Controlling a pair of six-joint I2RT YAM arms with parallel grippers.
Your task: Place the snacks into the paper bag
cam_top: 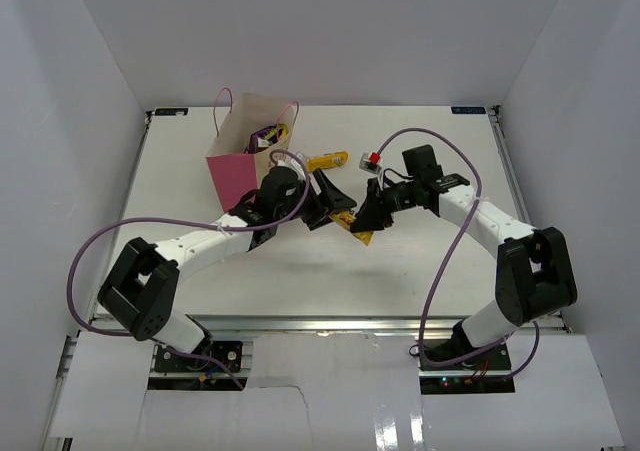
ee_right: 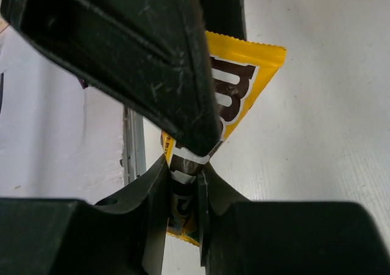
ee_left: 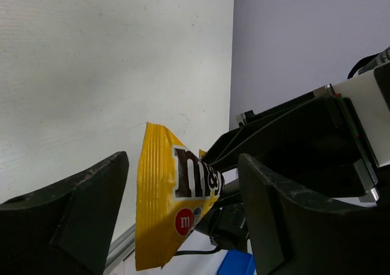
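pinched at its lower end between the closed jaws of the right gripper (ee_right: 189,159), over the middle of the table (cam_top: 300,281): 1 yellow candy packet (cam_top: 358,229), brown lettering showing. spread wide to either side of it, no contact visible, the left gripper (ee_left: 183,165). farther back on the left, upright, the pink paper bag (cam_top: 232,176), with the purple chip bag (cam_top: 268,133) inside. just right of the bag, flat on the table, a 2nd yellow packet (cam_top: 328,159) and a small red-and-white item (cam_top: 372,161).
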